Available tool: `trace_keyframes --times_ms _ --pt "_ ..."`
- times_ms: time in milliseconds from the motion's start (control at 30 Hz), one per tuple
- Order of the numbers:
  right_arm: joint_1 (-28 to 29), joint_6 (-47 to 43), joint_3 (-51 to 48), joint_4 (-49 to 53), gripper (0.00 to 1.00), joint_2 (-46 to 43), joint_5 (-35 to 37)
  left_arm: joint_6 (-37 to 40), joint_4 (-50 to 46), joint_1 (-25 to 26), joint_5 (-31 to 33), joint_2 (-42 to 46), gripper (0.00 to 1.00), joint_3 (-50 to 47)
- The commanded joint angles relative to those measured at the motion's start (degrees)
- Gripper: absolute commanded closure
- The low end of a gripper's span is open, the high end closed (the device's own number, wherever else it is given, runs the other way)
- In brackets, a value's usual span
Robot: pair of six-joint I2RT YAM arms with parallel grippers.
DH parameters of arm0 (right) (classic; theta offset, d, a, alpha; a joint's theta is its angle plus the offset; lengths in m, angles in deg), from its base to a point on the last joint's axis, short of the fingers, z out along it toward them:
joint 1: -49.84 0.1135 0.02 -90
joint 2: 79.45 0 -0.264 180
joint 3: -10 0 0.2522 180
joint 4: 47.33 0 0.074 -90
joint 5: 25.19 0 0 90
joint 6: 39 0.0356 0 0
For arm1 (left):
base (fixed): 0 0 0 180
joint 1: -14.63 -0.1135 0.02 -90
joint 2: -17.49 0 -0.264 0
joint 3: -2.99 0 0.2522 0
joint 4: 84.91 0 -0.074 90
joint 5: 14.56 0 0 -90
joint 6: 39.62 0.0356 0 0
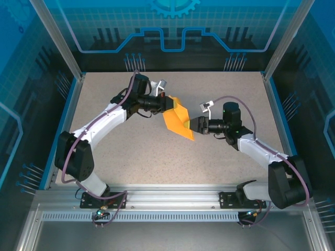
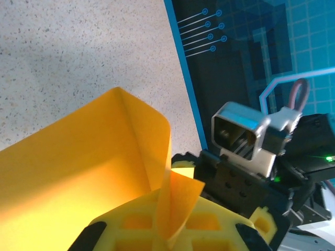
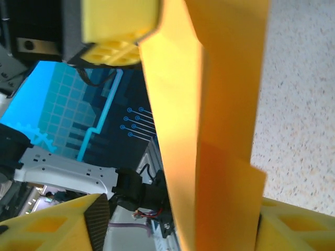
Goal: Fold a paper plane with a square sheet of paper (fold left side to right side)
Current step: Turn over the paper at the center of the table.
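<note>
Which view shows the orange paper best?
Top external: the whole folded paper is visible, spanning between the left gripper and right gripper. Left wrist gives a close-up of one curled fold; right wrist gives a narrow folded strip running up the frame.

A speckled beige table (image 1: 146, 157) edged by a blue strip (image 1: 60, 130). Aluminium posts (image 1: 55, 36) frame blue circuit-print panels (image 1: 172, 26), a gear motif (image 1: 174, 6) topping the back one. At the near edge, a metal rail (image 1: 172, 196), apparently slotted.
</note>
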Motion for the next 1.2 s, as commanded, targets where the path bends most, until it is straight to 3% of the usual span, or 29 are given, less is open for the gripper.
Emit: trace_keyframes --times_ms 0,133,367,500,667,767,867,1033,1167 --pt "0.10 0.18 2.03 -0.99 0.45 -0.65 -0.15 -1.06 1.54 0.00 -2.21 1.31 0.95 -1.06" --pt "-0.10 -1.52 3.34 1.93 0.60 -1.06 0.76 -1.11 1.70 0.00 -2.26 0.94 0.95 -1.61" --pt "0.29 -5.39 5.18 9.26 0.77 -1.22 2.40 -1.33 2.07 0.02 -2.75 0.46 0.89 -1.86" --pt "0.40 -9.87 6.88 16.24 0.89 -1.90 5.51 2.16 -2.13 -0.08 -0.15 1.47 0.68 -1.00" --pt "1.30 -20.55 12.64 33.15 0.93 -3.20 13.88 7.48 -10.22 -1.99 7.56 5.54 0.43 -1.56" --pt "4.10 -27.70 17.30 44.39 0.93 -3.01 23.85 8.89 -12.62 -3.56 12.25 9.41 0.32 -3.85" --pt "9.55 -31.96 22.42 53.87 0.93 -1.53 40.68 9.56 -14.34 -4.24 17.82 14.03 0.27 -6.58" --pt "20.27 -32.55 29.83 64.24 0.93 5.17 71.38 8.66 -14.89 -4.56 27.59 23.31 0.20 -11.90" --pt "26.05 -31.18 35.60 70.43 0.93 12.76 86.64 8.08 -16.55 -5.11 34.26 29.46 0.14 -14.43"
